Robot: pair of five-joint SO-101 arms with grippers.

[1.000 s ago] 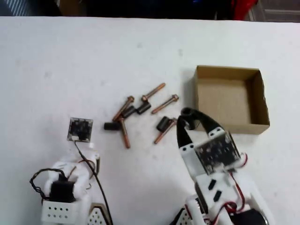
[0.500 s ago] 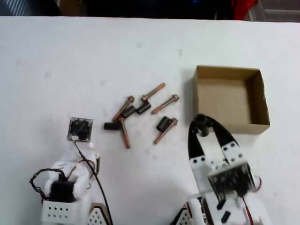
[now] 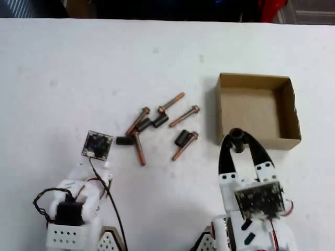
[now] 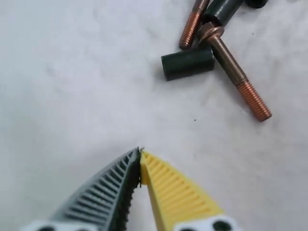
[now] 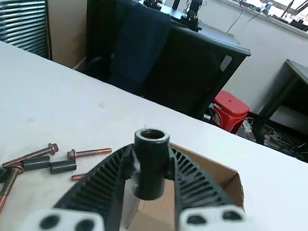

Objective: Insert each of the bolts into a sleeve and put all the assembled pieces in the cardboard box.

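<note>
Over the last second the right tool has carried a black sleeve away from the pile in the middle of the high view. It now sits lower right, just in front of the box's near wall. It is clenched on the sleeve, which stands upright between the black fingers with its bore open at the top. The left arm's camera board has edged rightward and turned a little. The left tool is clenched on nothing, tips together, above bare bench with a loose sleeve and a bolt near it.

Judging from this, one sleeve is up and ready to take a bolt, but nothing is assembled yet. Five bolts and four other sleeves lie on the bench, and the box looks empty.

The held sleeve's lower end shows below the fingertips. In the high view the right tool covers part of the box's near wall, and the left tool's tips lie under the camera board. The left wrist view cuts off most of the pile at its upper right edge.
</note>
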